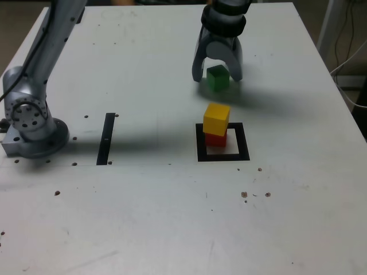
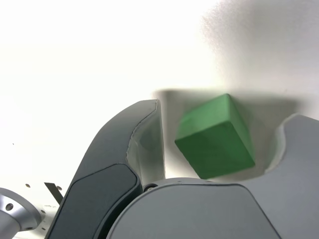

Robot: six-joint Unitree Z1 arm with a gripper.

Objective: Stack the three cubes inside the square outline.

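- The square [image 1: 243, 142] lies flat on the surface [image 1: 143, 212], a black border around a white centre.
- The red cube [image 1: 215, 140] sits within the square, in its left part as the exterior view shows it.
- The yellow cube [image 1: 216, 119] rests on the red cube, over that same part of the square, turned slightly out of line with it.
- The green cube [image 1: 217, 83] is on the surface, outside the square and above it in the exterior view.
- The pincer [image 1: 218, 80] is open there too, on that side of the square, pointing down, a finger on either side of the green cube.
- In the wrist view, surface shows between the green cube and each finger; nothing is gripped.
- The black bar [image 1: 106, 139] lies apart from the square, to its left in the exterior view; the arm's base [image 1: 37, 137] stands farther left.
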